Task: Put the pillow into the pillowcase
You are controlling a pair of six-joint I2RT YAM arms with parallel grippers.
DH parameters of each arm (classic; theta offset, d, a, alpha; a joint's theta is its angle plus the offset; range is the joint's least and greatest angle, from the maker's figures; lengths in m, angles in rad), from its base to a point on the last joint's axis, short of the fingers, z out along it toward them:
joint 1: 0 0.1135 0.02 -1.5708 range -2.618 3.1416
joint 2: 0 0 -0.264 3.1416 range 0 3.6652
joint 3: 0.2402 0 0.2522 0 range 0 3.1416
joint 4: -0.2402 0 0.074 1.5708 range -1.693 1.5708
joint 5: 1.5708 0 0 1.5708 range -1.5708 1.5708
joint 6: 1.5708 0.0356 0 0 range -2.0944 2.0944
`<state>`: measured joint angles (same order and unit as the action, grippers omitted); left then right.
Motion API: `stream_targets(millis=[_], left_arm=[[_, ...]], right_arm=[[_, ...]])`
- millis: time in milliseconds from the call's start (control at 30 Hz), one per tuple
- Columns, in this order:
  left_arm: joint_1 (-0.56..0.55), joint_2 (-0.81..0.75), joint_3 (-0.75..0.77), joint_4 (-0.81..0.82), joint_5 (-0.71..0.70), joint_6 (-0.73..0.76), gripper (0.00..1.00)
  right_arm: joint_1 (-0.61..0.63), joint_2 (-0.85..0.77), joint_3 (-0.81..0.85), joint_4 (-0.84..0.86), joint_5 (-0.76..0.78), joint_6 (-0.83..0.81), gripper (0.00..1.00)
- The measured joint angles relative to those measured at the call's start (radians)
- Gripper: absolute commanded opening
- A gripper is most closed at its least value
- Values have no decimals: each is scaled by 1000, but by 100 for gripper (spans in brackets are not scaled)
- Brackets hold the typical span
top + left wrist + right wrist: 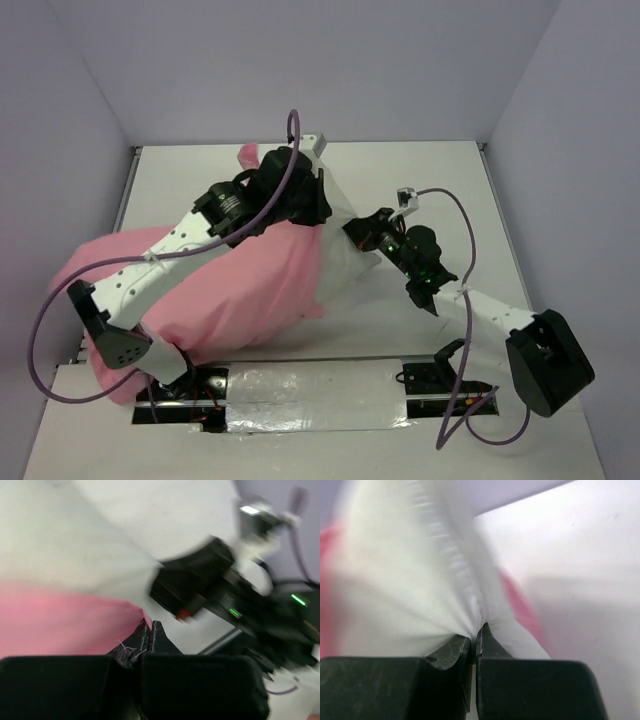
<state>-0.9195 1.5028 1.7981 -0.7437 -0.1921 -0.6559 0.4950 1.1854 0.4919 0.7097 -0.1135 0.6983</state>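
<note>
The pink pillowcase (235, 290) is held up, bulging over the left half of the table. The white pillow (340, 255) sticks out of its right end. My left gripper (318, 212) is at the case's upper right edge, shut on the pink fabric (75, 625); the pink edge runs into the closed jaws (149, 630). My right gripper (352, 232) is just right of it, shut on a pinch of the white pillow (415, 595), whose cloth gathers into the fingertips (476, 632). A strip of pink (520, 602) shows beside the pillow.
The white table (440, 190) has grey walls on three sides. A silver taped strip (320, 390) runs along the near edge between the arm bases. The right arm (235, 605) shows blurred in the left wrist view.
</note>
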Motion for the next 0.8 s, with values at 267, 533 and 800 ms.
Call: stream_targets(millis=[267, 533, 800], left_arm=[[103, 203, 11, 56, 67, -30, 0], [103, 346, 166, 99, 191, -21, 0], [61, 472, 277, 79, 268, 45, 56]], right_arm=[[17, -185, -106, -169, 27, 10, 0], [13, -274, -118, -290, 80, -8, 0], [16, -13, -99, -248, -36, -8, 14]])
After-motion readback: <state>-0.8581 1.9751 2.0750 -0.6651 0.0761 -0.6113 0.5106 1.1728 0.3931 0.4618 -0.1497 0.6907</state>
